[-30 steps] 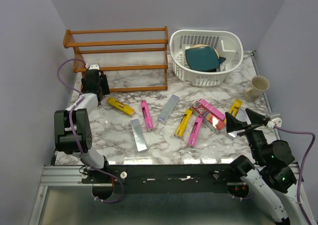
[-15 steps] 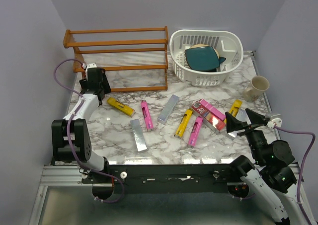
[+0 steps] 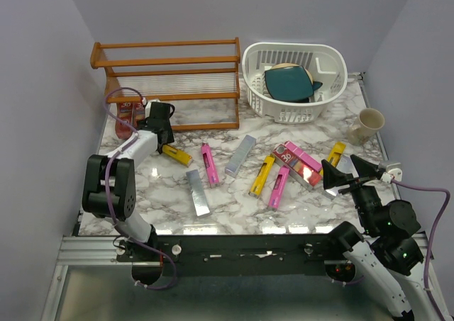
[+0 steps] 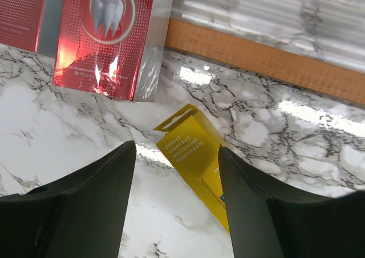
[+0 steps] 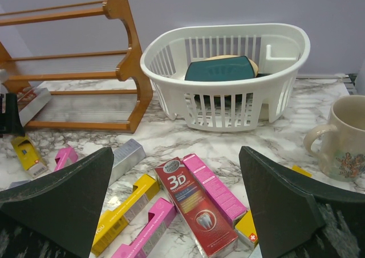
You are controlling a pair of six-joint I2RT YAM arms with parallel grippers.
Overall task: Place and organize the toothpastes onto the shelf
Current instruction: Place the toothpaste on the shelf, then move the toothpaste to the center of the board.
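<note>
My left gripper is open and low over the table in front of the shelf. In the left wrist view its jaws stand on either side of the end of a yellow toothpaste, not closed on it. Two red toothpastes lie side by side at the left end of the shelf's bottom rail. Several more toothpastes, pink, silver, yellow and red, lie loose mid-table. My right gripper hangs open above the red one.
A white slotted basket with a teal object inside stands right of the shelf. A beige mug sits at the far right. The left wall runs close to the shelf's left end.
My left gripper has swung right and nearer from the shelf's left end to the yellow toothpaste. The red toothpastes it covered now show. The right arm has not moved.
</note>
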